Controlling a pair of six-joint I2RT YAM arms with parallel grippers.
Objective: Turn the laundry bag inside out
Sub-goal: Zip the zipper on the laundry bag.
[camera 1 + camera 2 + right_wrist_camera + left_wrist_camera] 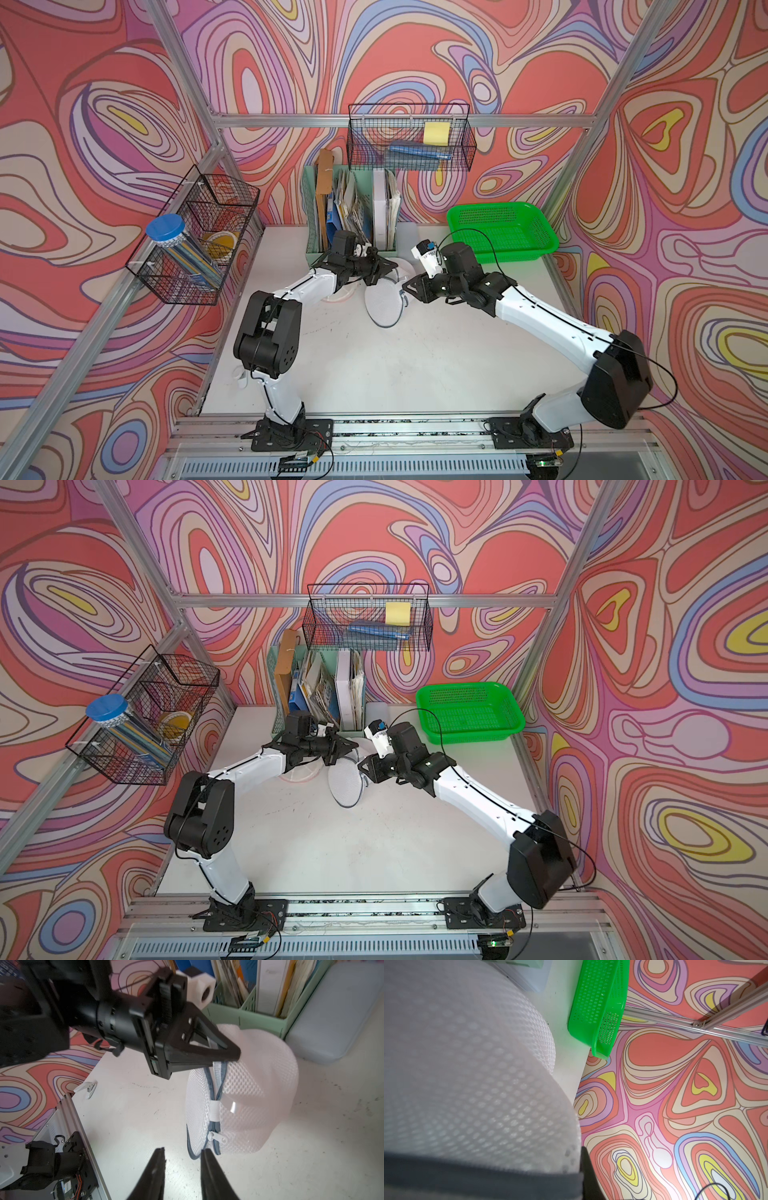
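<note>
Twin overhead views onto table [374, 365]; both wrist cameras close on laundry bag [249, 1084]

Bag [467, 1064]: white mesh, seen very close and blurred; much of the view is filled by it.
Band [477, 1180]: dark grey, run along one edge of the bag.
Table [564, 1043]: white; a strip is exposed between bag and basket.
Basket [596, 1007]: green, perforated; set on the table near its edge.
Wall [675, 1095]: covered in red, pink, yellow and blue swirls.
Frame [695, 1024]: aluminium bars, joined at a corner against the wall.
</note>
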